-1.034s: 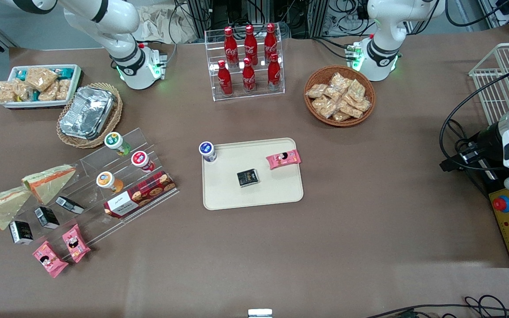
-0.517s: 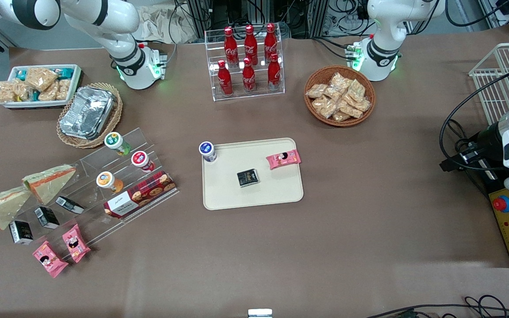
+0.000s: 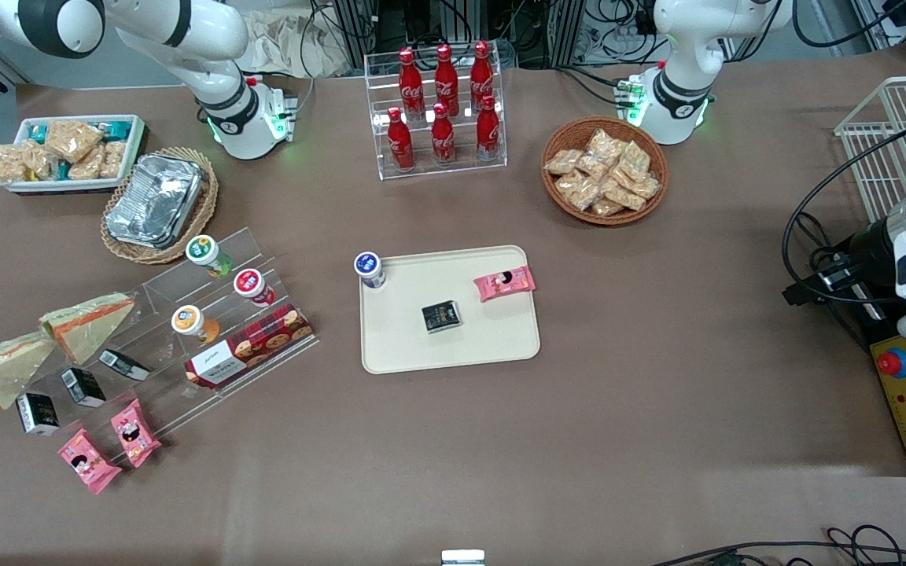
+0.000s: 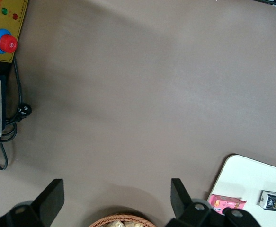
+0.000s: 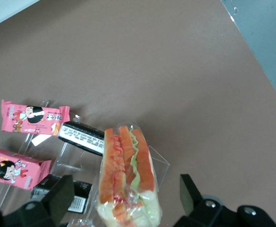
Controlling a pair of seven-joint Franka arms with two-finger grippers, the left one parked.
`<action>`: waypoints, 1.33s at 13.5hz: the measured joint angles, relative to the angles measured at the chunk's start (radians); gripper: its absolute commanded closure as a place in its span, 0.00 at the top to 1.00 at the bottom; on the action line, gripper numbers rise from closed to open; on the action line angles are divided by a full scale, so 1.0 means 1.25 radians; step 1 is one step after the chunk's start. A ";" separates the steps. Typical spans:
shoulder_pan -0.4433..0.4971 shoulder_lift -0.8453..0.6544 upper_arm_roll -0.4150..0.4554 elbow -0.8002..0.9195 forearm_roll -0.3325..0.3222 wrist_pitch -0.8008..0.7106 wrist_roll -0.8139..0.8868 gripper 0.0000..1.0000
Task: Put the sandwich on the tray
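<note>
Right wrist view shows our hand (image 5: 123, 208) spread wide above the sandwich (image 5: 126, 177), not pinching it; sandwich sits at the surface's working-arm edge, well apart from the tray (image 3: 492, 346).

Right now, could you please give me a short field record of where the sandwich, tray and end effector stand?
sandwich: on the clear stand, at the working arm's end of the table
tray: mid-table, apart from the sandwich
on tray: pink packet, black box, blue-lidded cup
end effector: open, fingers still above the sandwich
task state: sandwich not yet on tray
</note>
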 measured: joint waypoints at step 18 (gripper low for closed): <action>-0.023 0.012 -0.001 -0.033 0.046 0.042 -0.177 0.00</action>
